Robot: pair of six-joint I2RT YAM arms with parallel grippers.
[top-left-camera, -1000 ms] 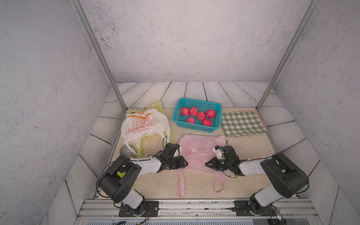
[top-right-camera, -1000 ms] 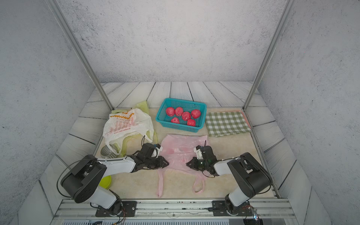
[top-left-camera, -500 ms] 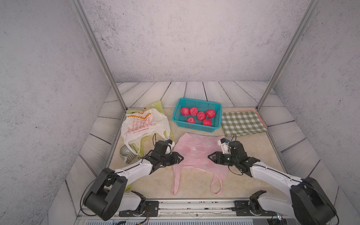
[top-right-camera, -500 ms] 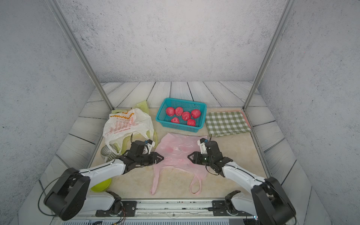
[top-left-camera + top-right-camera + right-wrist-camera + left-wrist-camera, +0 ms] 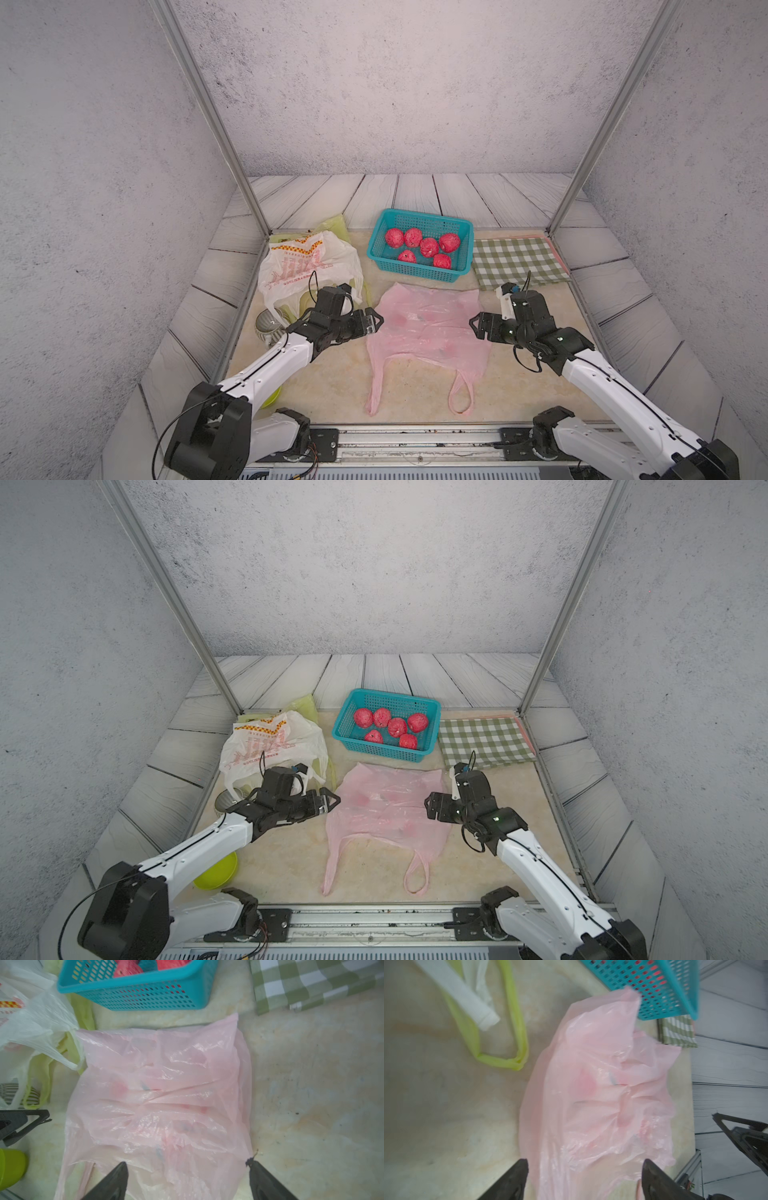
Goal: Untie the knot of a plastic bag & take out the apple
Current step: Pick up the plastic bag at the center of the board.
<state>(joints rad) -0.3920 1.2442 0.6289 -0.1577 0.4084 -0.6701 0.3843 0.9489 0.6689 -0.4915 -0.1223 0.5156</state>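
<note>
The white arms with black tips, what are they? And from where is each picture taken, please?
They are two robot arms; each ends in a two-fingered pincer. Two pictures look down from two overhead cameras; the close-ups come from cameras on the wrists. On the beige table lie a flat pink plastic bag with loose handles, a turquoise plastic basket of six red apples, a green checked cloth and a white printed plastic bag. The left pincer and right pincer stand open at the pink bag's sides, holding nothing.
</note>
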